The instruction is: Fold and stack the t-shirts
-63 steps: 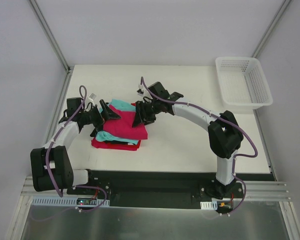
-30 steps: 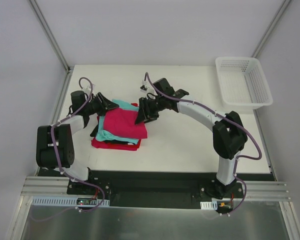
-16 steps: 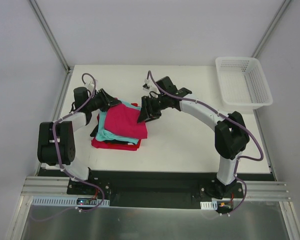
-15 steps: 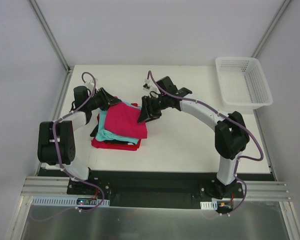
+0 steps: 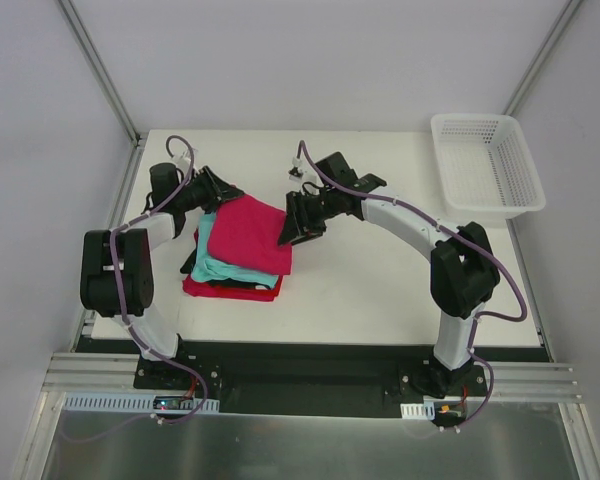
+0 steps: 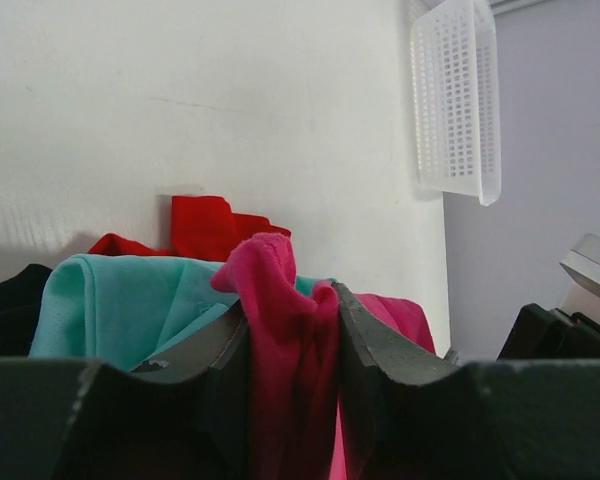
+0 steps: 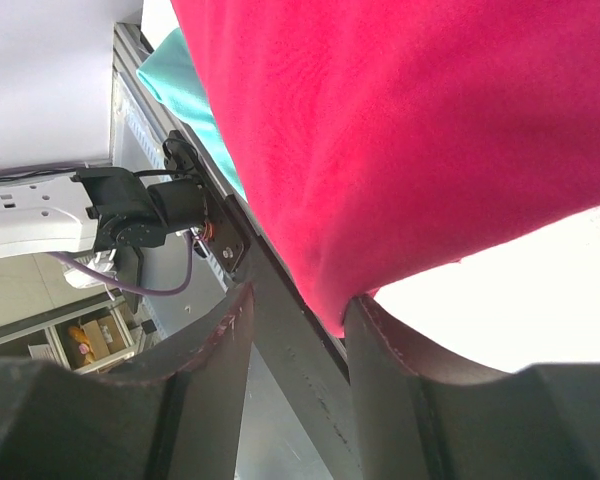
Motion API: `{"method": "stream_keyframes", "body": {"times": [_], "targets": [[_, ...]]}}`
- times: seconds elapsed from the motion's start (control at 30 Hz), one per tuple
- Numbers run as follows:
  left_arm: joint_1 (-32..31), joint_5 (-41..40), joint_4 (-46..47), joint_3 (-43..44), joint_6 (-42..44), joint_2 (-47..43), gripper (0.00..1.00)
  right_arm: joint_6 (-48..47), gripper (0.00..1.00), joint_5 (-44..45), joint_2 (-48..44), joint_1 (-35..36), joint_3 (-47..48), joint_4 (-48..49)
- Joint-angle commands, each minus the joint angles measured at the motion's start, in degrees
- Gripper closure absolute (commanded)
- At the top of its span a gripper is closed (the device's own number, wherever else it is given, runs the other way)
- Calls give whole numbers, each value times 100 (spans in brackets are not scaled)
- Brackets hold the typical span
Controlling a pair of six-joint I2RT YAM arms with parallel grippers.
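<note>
Plain colours are shown: magenta shirt, teal shirt, red shirt, black shirt. The basket is finished in white mesh, the table in white.

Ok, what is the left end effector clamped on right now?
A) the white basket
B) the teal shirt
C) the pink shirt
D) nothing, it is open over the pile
C: the left wrist view shows the left end effector pinching a bunched fold of the pink shirt between its fingers, while the teal shirt lies beside it, outside the grip.
</note>
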Motion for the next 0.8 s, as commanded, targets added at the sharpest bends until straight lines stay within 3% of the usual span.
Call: {"method": "stream_keyframes", "body": {"times": [0.0,0.03,0.13,0.3,0.43,0.77], "targets": [[-41,146,304,123,81,77,67,-132,55,-153,-263,-18,92,-121],[-50,146,313,114,72,68,46,-115,55,-161,-254,-18,118,-129],[-68,138,182,97,81,-11,1,-123,53,-170,-228,-18,214,-182],[-94,-11,-503,290,274,-362,1,-193,51,-109,-245,-18,382,-349],[-182,-214,-1599,308,493,-932,1,-211,51,-109,-315,-9,207,-306],[-613,-232,-2481,-904,362,-2234,1,-211,51,-135,-456,-194,-233,-59]]}}
